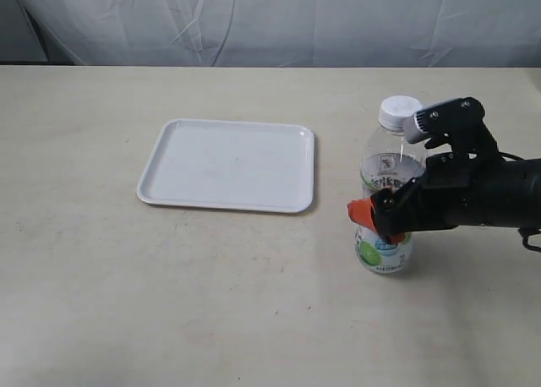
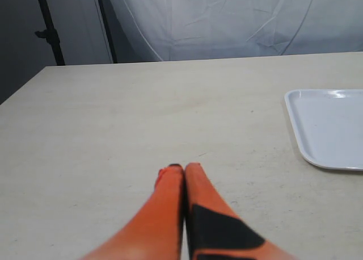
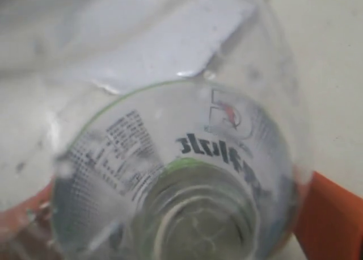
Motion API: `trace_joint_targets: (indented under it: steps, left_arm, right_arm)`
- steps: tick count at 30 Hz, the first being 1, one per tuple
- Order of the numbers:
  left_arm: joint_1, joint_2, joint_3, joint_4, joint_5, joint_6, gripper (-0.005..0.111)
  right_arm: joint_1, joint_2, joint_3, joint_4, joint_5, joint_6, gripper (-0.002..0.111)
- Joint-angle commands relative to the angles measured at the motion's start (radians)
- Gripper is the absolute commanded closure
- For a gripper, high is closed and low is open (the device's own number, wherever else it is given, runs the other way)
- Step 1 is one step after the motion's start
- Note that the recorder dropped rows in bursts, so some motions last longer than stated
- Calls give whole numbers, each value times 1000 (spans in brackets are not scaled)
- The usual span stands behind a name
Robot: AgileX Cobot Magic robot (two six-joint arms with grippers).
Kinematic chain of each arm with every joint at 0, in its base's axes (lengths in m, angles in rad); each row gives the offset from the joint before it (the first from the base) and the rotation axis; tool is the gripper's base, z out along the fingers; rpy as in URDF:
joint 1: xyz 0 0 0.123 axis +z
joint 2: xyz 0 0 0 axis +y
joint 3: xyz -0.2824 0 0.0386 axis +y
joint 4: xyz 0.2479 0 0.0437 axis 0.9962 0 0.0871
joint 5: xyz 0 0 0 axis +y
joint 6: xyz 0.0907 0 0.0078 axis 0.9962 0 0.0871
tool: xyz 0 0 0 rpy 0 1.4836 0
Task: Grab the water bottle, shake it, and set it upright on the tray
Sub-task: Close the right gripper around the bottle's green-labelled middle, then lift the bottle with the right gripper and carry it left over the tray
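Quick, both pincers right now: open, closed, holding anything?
Left pincer: closed, fingers together, holding nothing.
Right pincer: closed around the middle of the water bottle.

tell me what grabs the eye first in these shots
A clear water bottle stands upright on the table, right of centre, with the orange-tipped right claw clasped around its middle. To its left lies a flat white tray with nothing on it. The left claw is shut above the table, away from both.
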Motion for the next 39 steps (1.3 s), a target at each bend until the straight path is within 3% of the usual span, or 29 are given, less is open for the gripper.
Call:
trace_joint_targets:
  steps: [1, 3, 10, 12, 14, 23, 27, 29, 30, 31, 33, 34, 36, 37, 39]
  left_arm:
    - [1, -4, 2, -8, -14, -8, 107]
    - [1, -4, 2, -8, -14, -8, 107]
    - [1, -4, 2, -8, -14, -8, 107]
    - [1, -4, 2, -8, -14, -8, 107]
    - [1, -4, 2, -8, -14, -8, 107]
    - [1, -4, 2, -8, -14, -8, 107]
    - [1, -4, 2, -10, -14, -8, 107]
    - [1, -4, 2, -10, -14, -8, 107]
    - [1, -4, 2, -10, -14, -8, 107]
    - [1, -4, 2, -10, -14, -8, 107]
    - [1, -4, 2, -10, -14, -8, 107]
    - [1, -4, 2, -10, -14, -8, 107]
    - [1, -4, 2, -10, -14, -8, 107]
    - [1, -4, 2, -10, -14, -8, 107]
    - [1, -4, 2, -10, -14, -8, 107]
  right_arm:
    - [1, 1, -18, 5, -1, -8, 20]
    - [1, 3, -25, 5, 1, -8, 27]
    - [1, 51, -25, 5, 21, 1, 67]
    - [1, 68, -25, 5, 24, 34, 83]
    - [1, 74, -25, 5, 42, 63, 107]
    - [3, -58, -33, 5, 309, 111, 109]
    - [81, -174, -33, -19, 445, 116, 109]
    - [133, -248, -33, -33, 276, 100, 109]
    - [148, -275, -33, -24, 113, 100, 109]
    - [167, -305, -33, 5, -178, 105, 109]
    - [176, -325, -44, 5, -484, 303, 109]
    - [180, -338, -44, 5, -542, 408, 109]
    - [191, -359, -36, 3, -317, 370, 109]
    - [197, -359, -38, -57, -133, 329, 109]
    - [211, -359, -61, -194, 64, 260, 109]
